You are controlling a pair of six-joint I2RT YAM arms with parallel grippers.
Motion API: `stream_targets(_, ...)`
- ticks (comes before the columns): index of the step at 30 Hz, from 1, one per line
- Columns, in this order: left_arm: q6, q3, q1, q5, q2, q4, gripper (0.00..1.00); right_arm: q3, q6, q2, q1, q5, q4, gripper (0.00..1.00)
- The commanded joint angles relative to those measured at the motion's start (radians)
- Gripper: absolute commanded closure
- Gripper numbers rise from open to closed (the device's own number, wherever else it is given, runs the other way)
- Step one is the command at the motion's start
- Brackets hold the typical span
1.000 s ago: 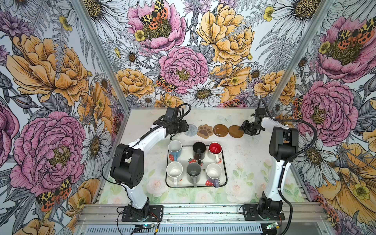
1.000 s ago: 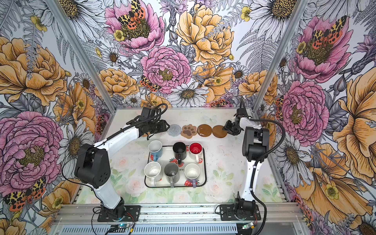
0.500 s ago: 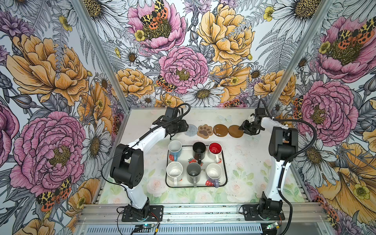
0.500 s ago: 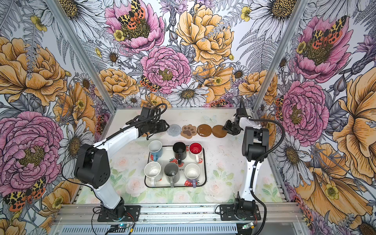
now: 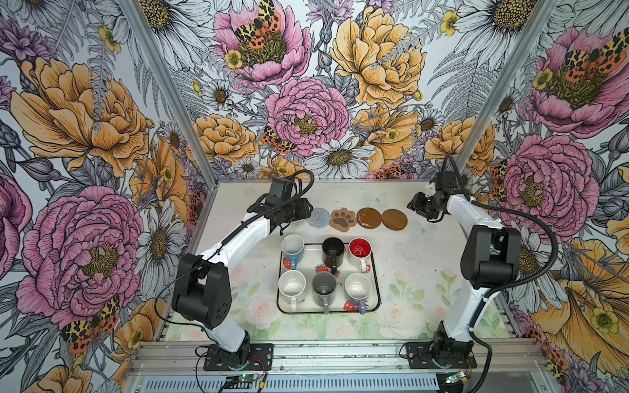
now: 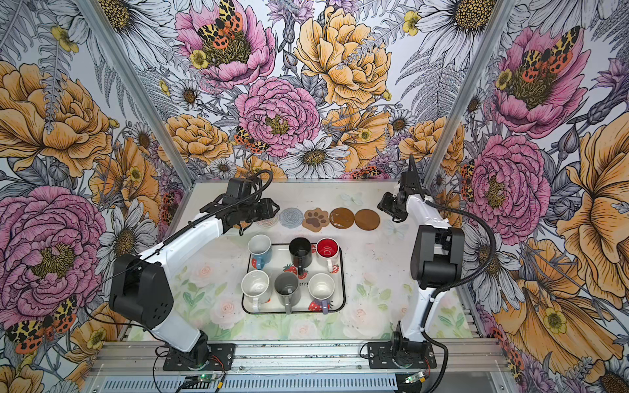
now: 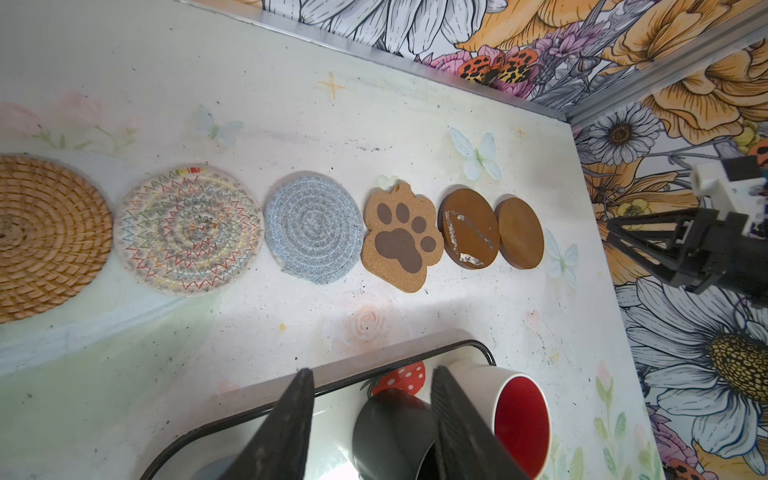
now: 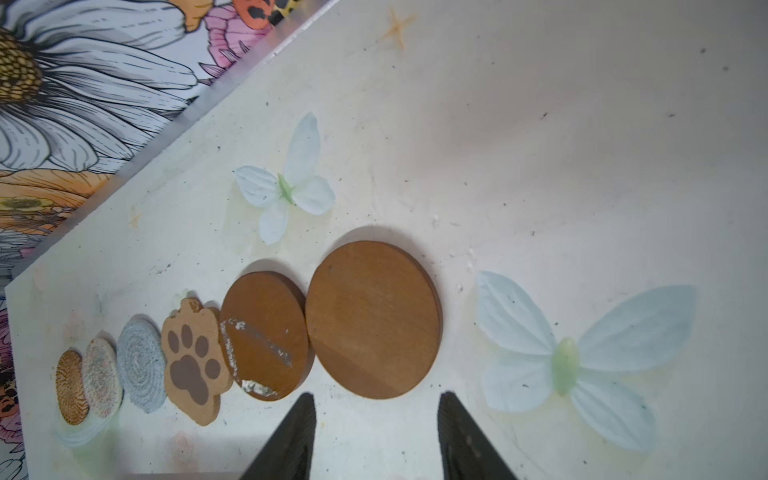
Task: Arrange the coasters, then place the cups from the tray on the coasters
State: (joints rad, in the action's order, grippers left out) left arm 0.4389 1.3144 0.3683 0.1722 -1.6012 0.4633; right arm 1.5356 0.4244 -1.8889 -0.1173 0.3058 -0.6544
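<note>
Nothing had shifted since a second before. Along the desk (image 5: 401, 272) lay a rattan round (image 7: 45, 237), a whitish woven round (image 7: 189, 230), a grey-blue woven round (image 7: 313, 228), a cork paw (image 7: 401, 239) and two glossy brown discs (image 7: 469, 226). The mugs (image 5: 323, 287) stood on the tray (image 5: 337, 303). Above the row's left end the left jaws, and near the discs the right jaws, hung half-parted, seemingly empty.

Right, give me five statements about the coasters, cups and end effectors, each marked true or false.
1. All six cups stand on the tray. True.
2. The paw-shaped coaster lies between the grey-blue woven coaster and the scuffed brown disc. True.
3. The plain brown disc lies beside the rattan coaster. False: it ends the row beside the scuffed one, opposite the rattan coaster.
4. The left end effector grips the black cup. False: its jaws are open and empty; that cup stands on the tray.
5. The right end effector is open and holds nothing. True.
</note>
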Motion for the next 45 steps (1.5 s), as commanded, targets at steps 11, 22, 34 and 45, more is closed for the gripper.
stream_targets(11,0.001,-0.102,0.078,-0.472,0.318,-0.094,0.51,-0.189,-0.036,0.361,0.204,-0.136,0.038,0.48)
stream_targets(22,0.000,-0.441,0.187,-0.645,0.558,-0.242,0.48,-0.420,-0.048,0.634,0.411,-0.221,0.045,0.47)
stream_targets(34,-0.018,-0.459,0.192,-0.638,0.570,-0.239,0.45,-0.582,0.012,0.686,0.624,-0.287,0.042,0.47)
stream_targets(45,-0.030,-0.475,0.191,-0.648,0.570,-0.261,0.44,-0.630,0.055,0.615,0.707,-0.299,0.042,0.46)
